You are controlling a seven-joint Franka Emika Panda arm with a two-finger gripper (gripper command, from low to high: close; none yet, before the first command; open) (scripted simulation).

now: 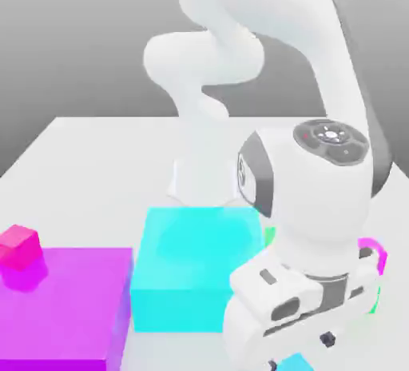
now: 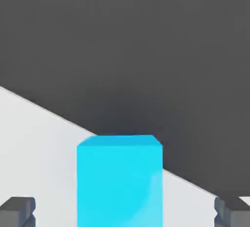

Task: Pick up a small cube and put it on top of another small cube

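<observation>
In the hand view the gripper stands spread wide: one dark fingertip sits at each lower corner of the picture, and the blue cube lies between them with bare white table showing on either side of it. Neither fingertip touches the cube, and nothing is held.

In the exterior view the white arm bends down low at the front of the table, its hand near the bottom edge, and a sliver of the blue cube peeks out just beneath it. Behind the hand, at the exterior view's right, part of the orchid cube shows. A big cyan block sits beside the arm, touching a big magenta block at the exterior view's left, with a pink cube resting on that block's far corner.
</observation>
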